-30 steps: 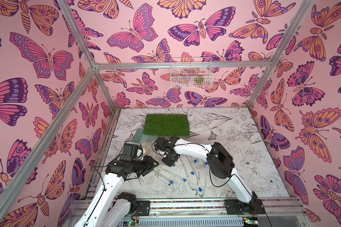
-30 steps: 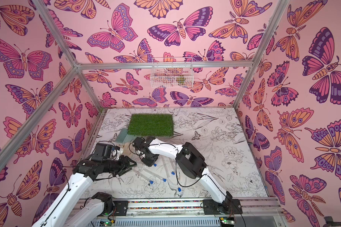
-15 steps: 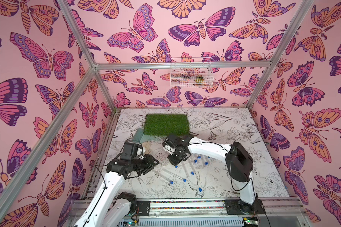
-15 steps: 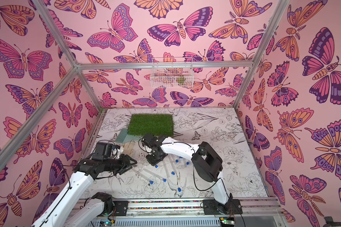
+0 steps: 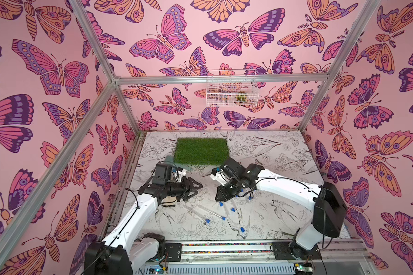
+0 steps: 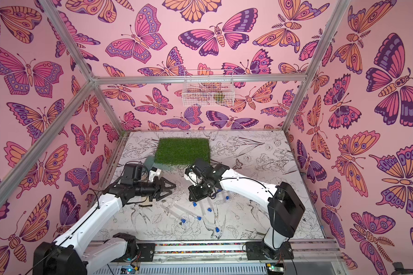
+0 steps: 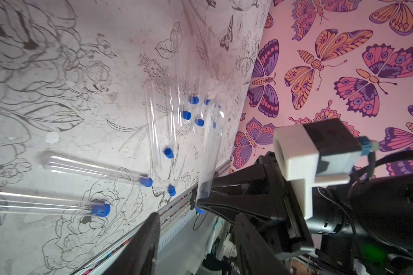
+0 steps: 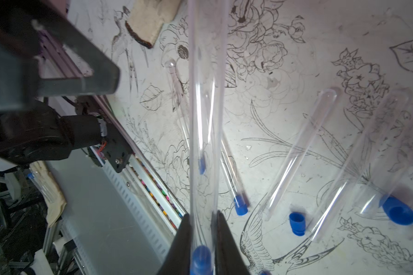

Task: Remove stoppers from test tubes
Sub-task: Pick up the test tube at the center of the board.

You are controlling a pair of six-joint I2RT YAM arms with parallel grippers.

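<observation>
My right gripper [image 8: 202,221] is shut on a clear test tube [image 8: 206,119], held above the table with its blue stopper [image 8: 200,259] down between the jaws. The left wrist view shows that held tube [image 7: 210,147] sticking out of the right gripper [image 7: 198,202], with its stopper [image 7: 200,210] just showing. My left gripper [image 5: 196,190] hovers open and empty a short way left of the right gripper [image 5: 219,195]. Several more test tubes [image 5: 210,212] lie on the table, some stoppered [image 8: 240,208]. One tube [image 8: 296,152] lies uncapped, and loose stoppers [image 8: 297,223] lie beside it.
A green grass mat [image 5: 202,151] lies behind both grippers. A white wire basket [image 5: 231,89] hangs on the back wall. A flat wooden scrap [image 8: 153,21] lies under the left arm. The metal rail [image 5: 224,245] runs along the table's front edge.
The right gripper has risen from the table with the tube in it. The left gripper has opened a little wider and edged right.
</observation>
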